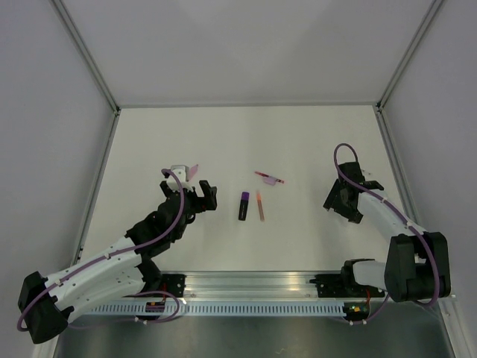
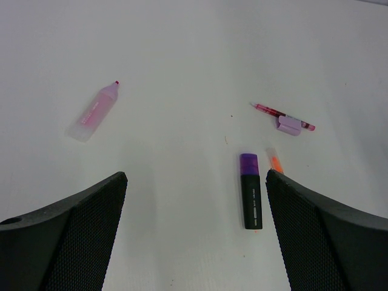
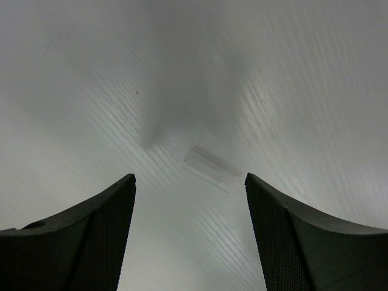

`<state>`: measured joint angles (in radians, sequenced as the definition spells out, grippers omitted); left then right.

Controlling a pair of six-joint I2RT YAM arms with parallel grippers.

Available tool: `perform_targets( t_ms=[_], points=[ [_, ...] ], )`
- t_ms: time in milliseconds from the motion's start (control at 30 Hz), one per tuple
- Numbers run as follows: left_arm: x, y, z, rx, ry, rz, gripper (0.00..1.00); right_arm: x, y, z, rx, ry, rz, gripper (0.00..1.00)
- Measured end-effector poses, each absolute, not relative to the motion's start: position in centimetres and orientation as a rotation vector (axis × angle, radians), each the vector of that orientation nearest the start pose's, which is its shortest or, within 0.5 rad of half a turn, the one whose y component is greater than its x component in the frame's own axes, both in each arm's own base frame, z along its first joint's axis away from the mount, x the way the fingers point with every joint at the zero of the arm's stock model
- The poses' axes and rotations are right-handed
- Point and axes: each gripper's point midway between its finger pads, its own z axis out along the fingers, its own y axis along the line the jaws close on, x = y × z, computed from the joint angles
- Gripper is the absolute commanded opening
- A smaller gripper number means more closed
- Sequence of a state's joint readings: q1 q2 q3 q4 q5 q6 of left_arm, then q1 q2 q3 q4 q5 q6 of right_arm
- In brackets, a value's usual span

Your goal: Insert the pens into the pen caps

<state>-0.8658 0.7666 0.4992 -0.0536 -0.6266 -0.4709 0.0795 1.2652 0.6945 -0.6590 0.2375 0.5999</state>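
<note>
A black pen with a purple end (image 1: 244,206) (image 2: 249,191) lies mid-table, with a thin orange pen (image 1: 259,205) (image 2: 275,161) just right of it. Further back a thin pink pen (image 1: 270,177) (image 2: 282,116) lies with a pale purple pen cap (image 2: 289,125) touching it. A fatter pale pink pen with a red tip (image 1: 192,171) (image 2: 94,112) lies apart on the left. My left gripper (image 1: 209,195) (image 2: 195,176) hangs open and empty, short of the black pen. My right gripper (image 1: 341,203) (image 3: 189,177) is open low over bare table, where a small clear cap-like piece (image 3: 212,168) lies ahead of its fingers.
White walls with metal frame posts (image 1: 89,63) enclose the white table (image 1: 246,134) on three sides. A metal rail (image 1: 253,287) carrying both arm bases runs along the near edge. Purple cables (image 1: 344,160) loop off both arms.
</note>
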Motion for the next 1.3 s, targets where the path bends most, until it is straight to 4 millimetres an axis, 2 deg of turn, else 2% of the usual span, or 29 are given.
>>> perform_targets(
  t_ms=[200,567,1000,1133,1300],
  points=[
    [25.2,-16.1,18.3,-0.057,1.842,-0.345,1.00,22.9,-0.1,3.2,0.785,2.634,-0.162,0.78],
    [25.2,-16.1,18.3,-0.057,1.842,-0.344,1.00,21.6,0.5,1.1,0.809,2.693,-0.137,0.78],
    [25.2,-16.1,18.3,-0.057,1.842,-0.344,1.00,22.4,1.4,1.2,0.768,2.685,-0.062,0.72],
    [25.2,-16.1,18.3,-0.057,1.842,-0.344,1.00,23.1,2.2,1.3,0.732,2.674,-0.002,0.71],
    [25.2,-16.1,18.3,-0.056,1.842,-0.344,1.00,24.3,4.8,1.6,0.624,2.667,0.137,0.71]
  ],
)
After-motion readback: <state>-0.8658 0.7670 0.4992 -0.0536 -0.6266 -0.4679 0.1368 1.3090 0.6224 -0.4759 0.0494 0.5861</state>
